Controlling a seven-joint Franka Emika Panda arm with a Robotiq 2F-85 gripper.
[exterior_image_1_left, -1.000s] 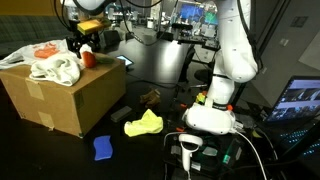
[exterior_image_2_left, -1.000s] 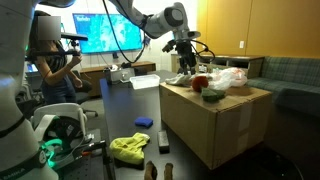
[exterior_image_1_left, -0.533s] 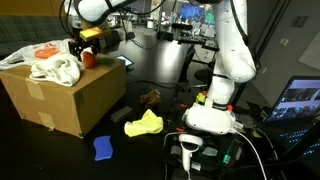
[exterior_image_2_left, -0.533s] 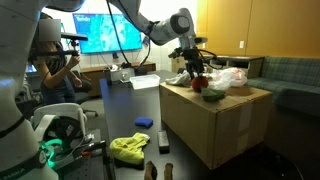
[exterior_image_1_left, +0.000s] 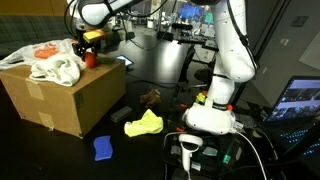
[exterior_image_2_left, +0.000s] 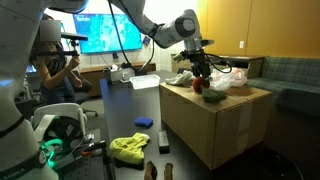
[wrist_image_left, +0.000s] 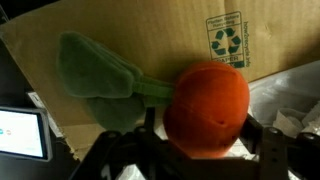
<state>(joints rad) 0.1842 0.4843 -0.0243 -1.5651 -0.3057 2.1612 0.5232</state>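
An orange plush fruit (wrist_image_left: 205, 110) with green felt leaves (wrist_image_left: 100, 80) lies on top of a cardboard box (exterior_image_1_left: 70, 100) (exterior_image_2_left: 215, 125). My gripper (wrist_image_left: 200, 128) is down over it, one finger on each side of the orange ball, close to its sides or just touching them. The jaws still stand wide. In both exterior views the gripper (exterior_image_1_left: 88, 48) (exterior_image_2_left: 200, 70) hangs right above the fruit (exterior_image_1_left: 89, 60) (exterior_image_2_left: 198, 85) at the box's top. The underside of the fruit is hidden.
A crumpled white cloth (exterior_image_1_left: 55, 68) (exterior_image_2_left: 185, 78) and an orange-printed bag (exterior_image_1_left: 45, 50) share the box top. On the dark table lie a yellow cloth (exterior_image_1_left: 144, 123) (exterior_image_2_left: 128, 149) and a blue sponge (exterior_image_1_left: 103, 148) (exterior_image_2_left: 143, 122). The robot base (exterior_image_1_left: 212, 115) stands nearby.
The gripper has come down over the orange fruit on the box, and its fingers have drawn in a little towards the fruit's sides.
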